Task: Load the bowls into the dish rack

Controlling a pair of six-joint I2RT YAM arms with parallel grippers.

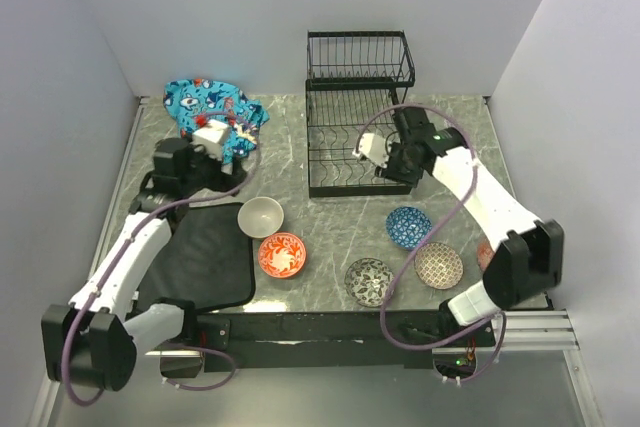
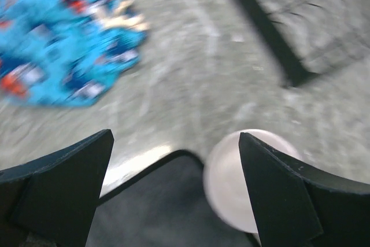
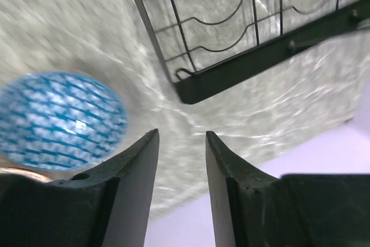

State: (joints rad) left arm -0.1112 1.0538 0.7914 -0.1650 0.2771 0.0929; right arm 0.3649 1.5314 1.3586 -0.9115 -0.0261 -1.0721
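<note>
Bowls [image 1: 282, 254] sit on the surface [image 1: 330, 227], lower middle of the frame. I see none in the dish rack [image 1: 358, 117] up top. My left gripper [image 2: 176, 137] and right gripper [image 3: 182, 134] are open, holding nothing.

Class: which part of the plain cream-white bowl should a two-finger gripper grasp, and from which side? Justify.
The rim, from above: the cream-white bowl sits upright with its mouth open, so one finger probably fits inside the thin wall, the other outside.
</note>
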